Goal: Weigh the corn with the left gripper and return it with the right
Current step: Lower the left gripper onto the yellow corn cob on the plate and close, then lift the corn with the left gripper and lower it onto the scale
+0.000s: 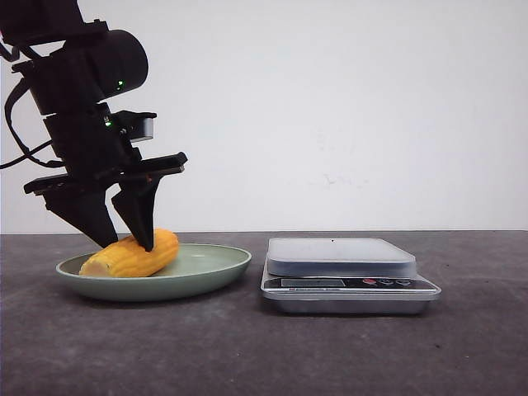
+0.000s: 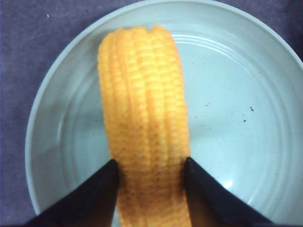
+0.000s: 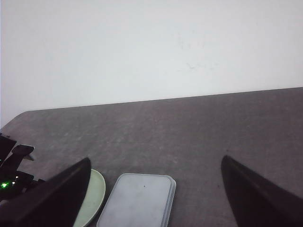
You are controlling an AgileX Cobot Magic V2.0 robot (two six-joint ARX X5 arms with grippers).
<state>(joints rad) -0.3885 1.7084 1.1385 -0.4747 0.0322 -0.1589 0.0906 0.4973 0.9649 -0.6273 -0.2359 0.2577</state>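
The corn [image 1: 134,254] lay on its side in the green plate [image 1: 216,266], which sat on the dark tabletop [image 1: 247,355] to the left of a kitchen scale [image 1: 348,276]. The plate and scale were near each other but apart. The cob's pale cut end faced left in the front view, and its ridged yellow-orange rows ran lengthwise.

The left hand [image 1: 124,241] had its two black fingers lowered onto the cob, one on each side. In the left wrist view the fingertips [image 2: 102,182] pressed against both flanks of the corn [image 2: 144,127], closed around it near its middle, while the cob rested on the plate [image 2: 246,118]. Whether it was lifted at all could not be told from that view; the front view showed it touching the plate.

The right hand [image 3: 154,189] was spread wide, nothing between its fingers [image 3: 255,194], and it hung above the tabletop [image 3: 189,127]. Its wrist view looked down on the scale's bare platform [image 3: 139,201] and an edge of the plate [image 3: 94,194].
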